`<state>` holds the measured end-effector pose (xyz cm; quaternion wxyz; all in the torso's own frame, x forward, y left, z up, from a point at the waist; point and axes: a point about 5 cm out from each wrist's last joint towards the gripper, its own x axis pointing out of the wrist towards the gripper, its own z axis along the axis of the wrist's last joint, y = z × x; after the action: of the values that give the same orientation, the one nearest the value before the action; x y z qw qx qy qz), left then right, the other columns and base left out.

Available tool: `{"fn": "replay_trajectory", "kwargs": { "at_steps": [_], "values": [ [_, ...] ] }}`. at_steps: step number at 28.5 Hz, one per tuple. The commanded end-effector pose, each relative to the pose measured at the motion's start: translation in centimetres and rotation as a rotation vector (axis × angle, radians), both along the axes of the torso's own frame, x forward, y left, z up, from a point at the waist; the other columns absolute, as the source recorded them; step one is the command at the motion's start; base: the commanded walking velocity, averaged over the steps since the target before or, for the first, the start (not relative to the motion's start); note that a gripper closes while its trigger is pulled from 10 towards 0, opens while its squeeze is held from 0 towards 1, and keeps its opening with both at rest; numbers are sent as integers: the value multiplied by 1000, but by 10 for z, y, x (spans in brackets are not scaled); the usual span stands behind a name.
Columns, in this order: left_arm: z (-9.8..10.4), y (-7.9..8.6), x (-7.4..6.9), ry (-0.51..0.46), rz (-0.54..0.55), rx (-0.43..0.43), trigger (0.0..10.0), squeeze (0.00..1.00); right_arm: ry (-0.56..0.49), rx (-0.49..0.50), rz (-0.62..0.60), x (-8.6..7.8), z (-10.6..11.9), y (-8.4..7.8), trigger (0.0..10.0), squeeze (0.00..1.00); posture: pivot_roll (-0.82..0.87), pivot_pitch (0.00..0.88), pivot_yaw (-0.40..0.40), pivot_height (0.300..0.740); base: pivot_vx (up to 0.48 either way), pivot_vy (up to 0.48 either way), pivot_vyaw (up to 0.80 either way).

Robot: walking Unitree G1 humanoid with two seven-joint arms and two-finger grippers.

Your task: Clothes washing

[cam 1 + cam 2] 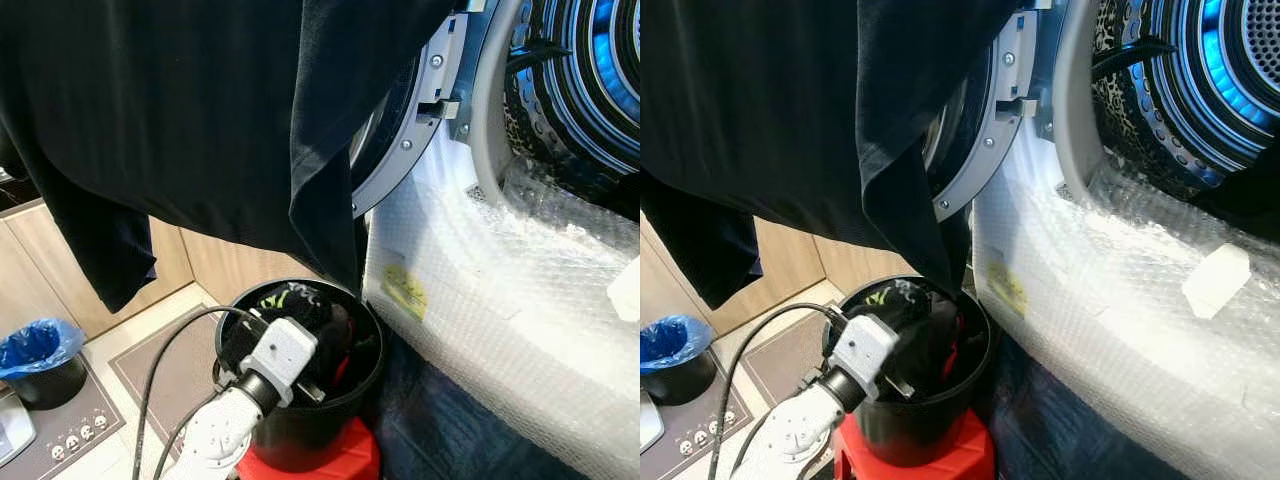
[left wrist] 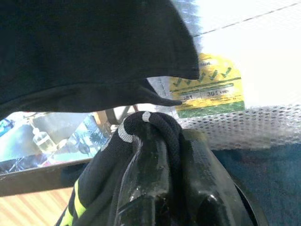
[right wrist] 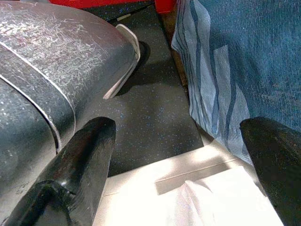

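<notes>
Black garment point(image 1: 200, 110) above clothes-filled black bin point(image 1: 300, 440), left hand point(image 2: 164, 188) also over the bin.

Head stereo pair looks forward and down; both eyes share the bucket point(image 1: 300, 440), hanging black garment point(image 1: 200, 120) and washer drum point(image 1: 1200, 80). Left wrist camera sits close above the bucket's clothes. Right wrist camera faces the floor point(image 3: 150, 113), close.
</notes>
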<state>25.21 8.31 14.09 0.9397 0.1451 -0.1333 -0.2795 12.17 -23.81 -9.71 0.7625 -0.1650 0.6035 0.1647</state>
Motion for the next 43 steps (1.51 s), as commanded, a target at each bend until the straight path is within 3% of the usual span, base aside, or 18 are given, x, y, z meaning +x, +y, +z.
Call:
{"fn": "replay_trajectory", "kwargs": {
  "at_steps": [1,25,26,28,30,37,43],
  "values": [
    [15,-4,-2,-76,-30,-13,10000,0,8,1,1,-3,-1,1,10000,0,-57,0,-19,740,0,0,0],
    [15,-4,-2,-76,-30,-13,10000,0,8,1,1,-3,-1,1,10000,0,-57,0,-19,740,0,0,0],
    [14,-9,-5,-89,-84,31,10000,0,9,0,3,-3,-1,1,10000,0,-57,0,-20,740,0,0,0],
    [33,-47,-8,-45,-366,36,10000,0,-10,27,-18,-6,-2,1,10000,0,-101,0,3,740,0,0,0],
    [40,-62,-10,-18,-477,36,10000,0,-19,40,-27,-7,-2,2,10000,0,-99,0,1,740,0,0,0],
    [37,-61,-10,-3,-468,42,10000,0,-18,42,-21,-6,-1,2,10000,0,-94,0,-4,740,0,0,0],
    [39,-64,-8,23,-492,50,10000,0,-58,130,9,1,1,7,10000,0,-85,0,-7,740,0,0,0]
  ]
}}
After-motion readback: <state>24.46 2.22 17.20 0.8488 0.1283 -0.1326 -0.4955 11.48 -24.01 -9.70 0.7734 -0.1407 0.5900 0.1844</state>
